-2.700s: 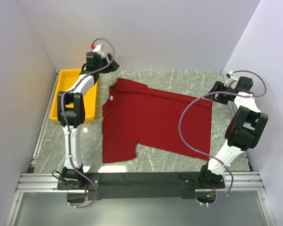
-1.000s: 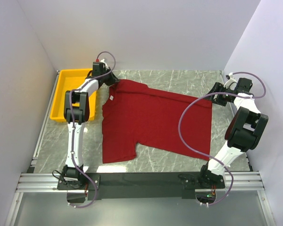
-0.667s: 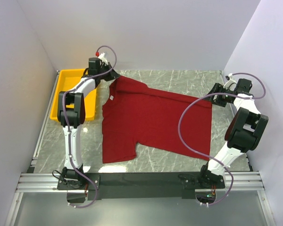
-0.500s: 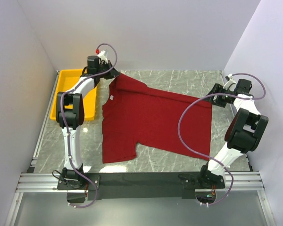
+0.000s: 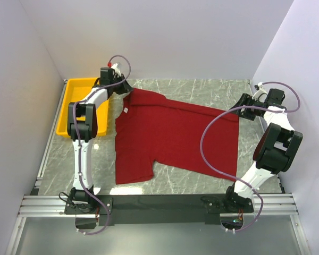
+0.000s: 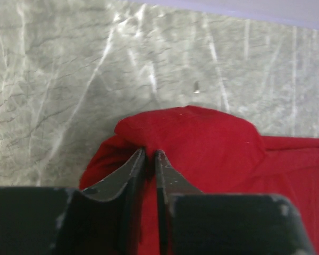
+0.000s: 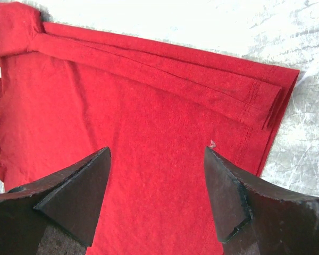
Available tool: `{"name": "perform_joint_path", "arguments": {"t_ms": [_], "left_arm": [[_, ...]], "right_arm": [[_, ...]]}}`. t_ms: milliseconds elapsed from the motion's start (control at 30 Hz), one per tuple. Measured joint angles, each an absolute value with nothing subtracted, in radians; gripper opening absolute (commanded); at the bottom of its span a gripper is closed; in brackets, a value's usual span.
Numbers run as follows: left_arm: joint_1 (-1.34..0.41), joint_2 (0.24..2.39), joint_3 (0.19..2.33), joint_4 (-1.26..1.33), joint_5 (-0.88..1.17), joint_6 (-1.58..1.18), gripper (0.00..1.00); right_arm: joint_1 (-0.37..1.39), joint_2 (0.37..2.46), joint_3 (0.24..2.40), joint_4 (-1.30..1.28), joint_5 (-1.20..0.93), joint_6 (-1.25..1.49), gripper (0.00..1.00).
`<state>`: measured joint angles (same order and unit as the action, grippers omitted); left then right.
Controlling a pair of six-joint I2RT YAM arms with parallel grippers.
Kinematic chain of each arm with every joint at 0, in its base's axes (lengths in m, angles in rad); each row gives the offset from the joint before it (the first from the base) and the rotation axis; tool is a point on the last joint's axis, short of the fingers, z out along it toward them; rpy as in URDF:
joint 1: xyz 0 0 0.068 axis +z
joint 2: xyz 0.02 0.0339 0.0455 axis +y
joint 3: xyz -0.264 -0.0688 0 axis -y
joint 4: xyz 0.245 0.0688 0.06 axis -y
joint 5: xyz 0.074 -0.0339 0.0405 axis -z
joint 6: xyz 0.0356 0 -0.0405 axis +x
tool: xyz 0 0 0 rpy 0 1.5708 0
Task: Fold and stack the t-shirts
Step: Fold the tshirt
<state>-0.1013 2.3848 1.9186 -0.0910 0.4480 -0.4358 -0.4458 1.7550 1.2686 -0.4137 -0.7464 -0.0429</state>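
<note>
A dark red t-shirt (image 5: pixel 175 138) lies spread across the middle of the table (image 5: pixel 202 90). Its collar and small white neck label (image 5: pixel 125 111) point toward your left arm and its hem toward your right. One short sleeve sticks out toward the near edge. Along the far side, the cloth is doubled over into a narrow band that runs from shoulder to hem.

At the far-left corner of the shirt, the shoulder cloth is gathered into a small hump, right at the tips of the left tool (image 6: pixel 149 154). Its fingers are almost together, with only a thin slit between them. You cannot tell from these views whether any cloth is pinched in that slit. The hump suggests this corner is being used to tidy or start the fold.

The right tool (image 7: pixel 157 151) hovers over the far-right hem corner with its fingers spread wide, holding nothing. From there it looks ready to take that corner, so that both ends of the same edge can be moved together. Folding appears barely begun, and nothing is stacked.

The table is grey-green marble with pale veins. A yellow tray (image 5: pixel 69 106) sits at its left side, just beside the left arm and apart from the shirt. Plain pale lilac walls enclose the table on three sides, and a metal rail (image 5: pixel 159 204) at the near edge carries both arm bases.
</note>
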Motion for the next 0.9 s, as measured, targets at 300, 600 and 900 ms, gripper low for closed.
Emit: {"name": "perform_joint_path", "arguments": {"t_ms": [300, 600, 900], "left_arm": [[-0.099, 2.449, 1.974, -0.111, 0.432, -0.466, 0.34], [-0.099, 2.449, 1.991, -0.126, 0.402, -0.466, 0.26], [-0.099, 2.449, 1.992, -0.132, 0.400, -0.466, 0.01]], "right_arm": [[-0.446, 1.755, 1.269, -0.414, -0.746, -0.043, 0.77], [-0.446, 1.755, 1.269, -0.414, -0.750, -0.043, 0.77], [-0.446, 1.755, 1.269, -0.419, -0.751, -0.043, 0.77]]}}
